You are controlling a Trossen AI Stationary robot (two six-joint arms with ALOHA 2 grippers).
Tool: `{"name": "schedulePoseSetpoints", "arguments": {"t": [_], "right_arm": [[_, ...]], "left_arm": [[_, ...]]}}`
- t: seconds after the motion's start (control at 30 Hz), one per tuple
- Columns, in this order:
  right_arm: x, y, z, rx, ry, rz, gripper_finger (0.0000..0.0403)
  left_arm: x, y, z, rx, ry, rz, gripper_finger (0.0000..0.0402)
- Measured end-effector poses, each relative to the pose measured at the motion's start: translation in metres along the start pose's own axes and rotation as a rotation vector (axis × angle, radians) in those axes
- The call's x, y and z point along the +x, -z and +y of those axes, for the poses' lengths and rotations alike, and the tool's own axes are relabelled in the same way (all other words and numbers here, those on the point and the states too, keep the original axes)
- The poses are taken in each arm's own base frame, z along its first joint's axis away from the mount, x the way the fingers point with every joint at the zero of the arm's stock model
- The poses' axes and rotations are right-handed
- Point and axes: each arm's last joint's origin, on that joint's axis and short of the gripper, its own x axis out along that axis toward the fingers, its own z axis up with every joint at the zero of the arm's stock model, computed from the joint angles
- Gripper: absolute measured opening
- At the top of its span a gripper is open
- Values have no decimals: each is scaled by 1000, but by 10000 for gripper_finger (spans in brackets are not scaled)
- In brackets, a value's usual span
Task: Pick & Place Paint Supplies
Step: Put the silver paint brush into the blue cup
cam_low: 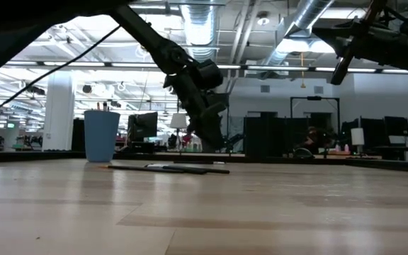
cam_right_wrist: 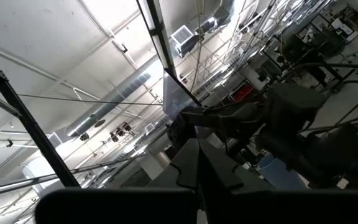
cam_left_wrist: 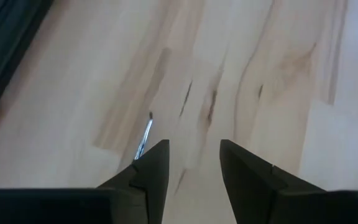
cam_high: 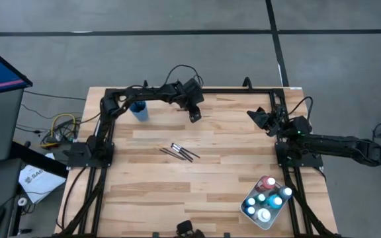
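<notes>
The wooden table (cam_high: 204, 165) fills the middle of the high view, with a dark frame along its left, far and right edges. The left arm reaches from the far left corner toward the table's far middle, and the left gripper (cam_high: 194, 116) hangs there pointing down at the boards. In the left wrist view its two dark fingers (cam_left_wrist: 157, 165) stand apart with bare wood between them and nothing held. The right arm lies along the right edge, its right gripper (cam_high: 262, 120) raised clear of the table near the far right corner; its fingers (cam_right_wrist: 197, 165) are pressed together and empty, pointing sideways toward the left arm.

The white tray (cam_high: 247, 210) sits at the near right corner and holds the paint bottles (cam_high: 268, 194), red, blue, teal and white among them, packed together. The blue cup (cam_high: 138, 110) stands upright at the far left, just beside the left arm; in the low view a few thin tips show above its rim.

Several paintbrushes (cam_high: 180, 153) lie loose and flat at the table's centre, nearer than the left gripper and apart from it. Another thin brush (cam_left_wrist: 143, 138) lies on the wood just beside the left finger, outside the gap.
</notes>
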Motion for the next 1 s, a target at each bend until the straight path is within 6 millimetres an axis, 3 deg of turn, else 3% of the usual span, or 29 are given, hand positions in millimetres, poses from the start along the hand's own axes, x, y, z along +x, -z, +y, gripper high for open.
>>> {"name": "schedulePoseSetpoints", "arguments": {"t": [0.17, 0.37, 0.53, 0.7, 0.83, 1.0], "right_arm": [[0, 0, 0, 0, -1, 0, 0], [0, -1, -1, 6, 9, -8, 0], [0, -2, -5, 3, 42, -13, 0], [-1, -3, -6, 11, 52, -18, 0], [-1, -3, -6, 10, 52, -18, 0], [-1, -3, -6, 7, 55, -15, 0]], "left_arm": [[-7, 3, 8, -166, 64, 15, 136], [-65, -13, 12, -102, -39, -63, 114], [-82, -10, 33, -92, -93, -70, 95], [-72, 4, 53, -120, -84, 19, 85], [-60, 15, 52, -49, -43, 111, 83], [-56, 13, 44, 45, -31, 109, 91]]}}
